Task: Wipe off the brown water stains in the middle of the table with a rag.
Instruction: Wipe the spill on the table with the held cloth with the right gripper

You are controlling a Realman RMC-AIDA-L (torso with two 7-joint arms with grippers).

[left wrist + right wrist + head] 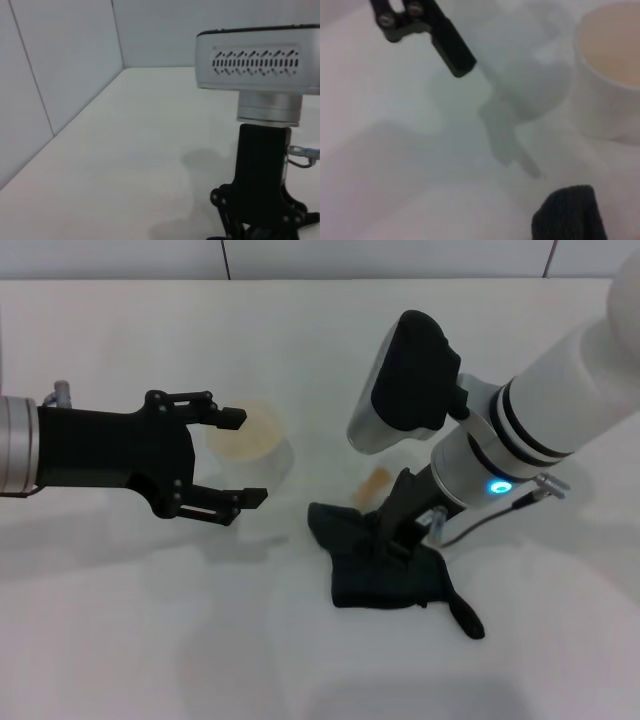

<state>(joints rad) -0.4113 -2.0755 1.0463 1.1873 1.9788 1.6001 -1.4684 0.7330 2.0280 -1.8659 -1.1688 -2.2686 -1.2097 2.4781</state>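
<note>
My right gripper (385, 540) presses down into the rag (385, 570), jaws apparently closed on its soft, bunched middle, just beside the brown water stains (376, 486) on the tabletop (120, 640). My left gripper (238, 458) hovers wide open near the cup (255, 445). Limp cloth; grip the bulk, not the tail.

Black rag (385, 575), orange-brown stain (375, 486), white table (120, 630)
</note>
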